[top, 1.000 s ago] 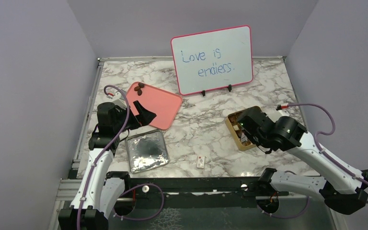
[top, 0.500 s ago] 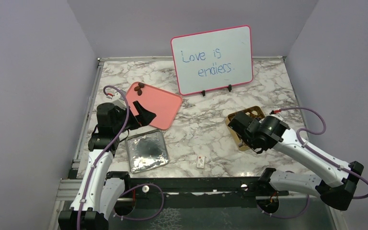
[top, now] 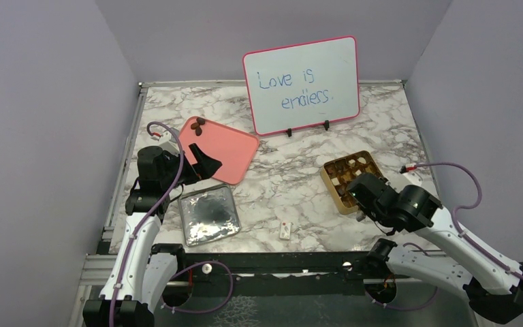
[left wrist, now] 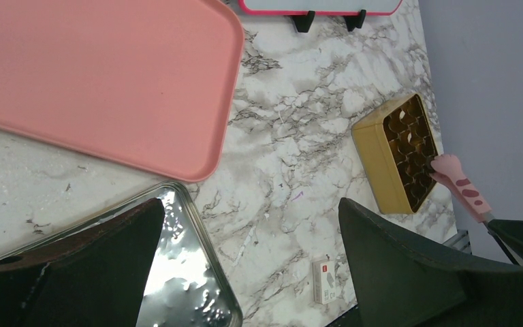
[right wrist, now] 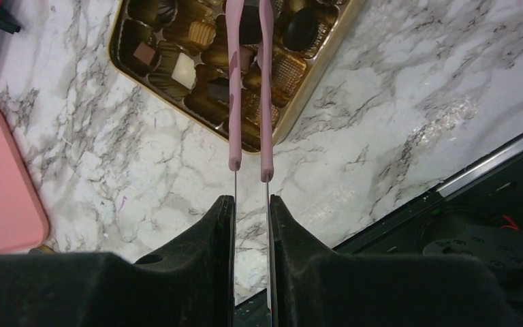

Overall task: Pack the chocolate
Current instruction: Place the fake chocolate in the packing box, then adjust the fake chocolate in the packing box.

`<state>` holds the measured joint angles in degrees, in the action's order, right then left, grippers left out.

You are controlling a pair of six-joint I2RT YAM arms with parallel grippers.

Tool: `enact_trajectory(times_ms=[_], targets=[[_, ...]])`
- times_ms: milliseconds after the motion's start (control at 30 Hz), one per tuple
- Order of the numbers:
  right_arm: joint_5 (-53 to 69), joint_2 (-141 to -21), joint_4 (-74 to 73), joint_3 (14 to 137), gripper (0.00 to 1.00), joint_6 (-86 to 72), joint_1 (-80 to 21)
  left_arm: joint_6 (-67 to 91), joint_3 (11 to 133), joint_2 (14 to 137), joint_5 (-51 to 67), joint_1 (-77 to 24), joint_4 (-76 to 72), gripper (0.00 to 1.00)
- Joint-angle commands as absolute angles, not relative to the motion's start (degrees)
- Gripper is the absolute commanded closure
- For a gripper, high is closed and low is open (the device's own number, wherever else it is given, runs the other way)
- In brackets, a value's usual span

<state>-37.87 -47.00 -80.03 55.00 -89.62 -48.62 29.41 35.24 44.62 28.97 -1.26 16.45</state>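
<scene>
Right gripper clamps pink tongs over chocolate, seemingly holding a dark piece; left gripper agape

Right wrist view chops the tips off the pink tongs and part of the gold box; overhead, the chocolate is just tiny specks.

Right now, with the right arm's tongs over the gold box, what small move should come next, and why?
Probably lower the right gripper, shut on the pink tongs, to the gold box and ease the tongs open there: the tong tips seem to hold a dark chocolate over the gold box, and a few chocolates lie at the pink tray's far corner, not yet packed.
</scene>
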Motion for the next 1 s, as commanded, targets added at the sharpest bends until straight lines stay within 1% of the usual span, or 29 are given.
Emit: enact_trajectory(times_ms=[0, 267, 433, 567, 733, 967], targets=[[-38.0, -44.4, -81.4, 52.4, 0.92, -87.1, -48.4, 28.7, 37.4, 43.4, 28.4, -1.4, 16.8, 0.01], [-35.5, -41.9, -81.3, 50.6, 0.92, -87.3, -48.4, 28.8, 37.4, 43.1, 27.9, -1.4, 16.8, 0.01], [-35.9, -41.6, -81.3, 52.8, 0.92, -83.4, -48.4, 28.8, 37.3, 43.1, 27.8, -1.4, 16.8, 0.01], [-34.8, -38.9, -81.3, 52.3, 0.92, -81.8, -48.4, 28.8, 37.3, 43.0, 27.7, -1.4, 16.8, 0.01], [-32.2, -36.1, -81.3, 51.4, 0.94, -81.0, -48.4, 28.8, 37.4, 43.2, 27.6, -1.3, 16.8, 0.01], [-30.3, -35.1, -81.4, 52.0, 0.96, -79.7, -48.4, 28.8, 37.4, 42.9, 27.6, -1.3, 16.8, 0.01]])
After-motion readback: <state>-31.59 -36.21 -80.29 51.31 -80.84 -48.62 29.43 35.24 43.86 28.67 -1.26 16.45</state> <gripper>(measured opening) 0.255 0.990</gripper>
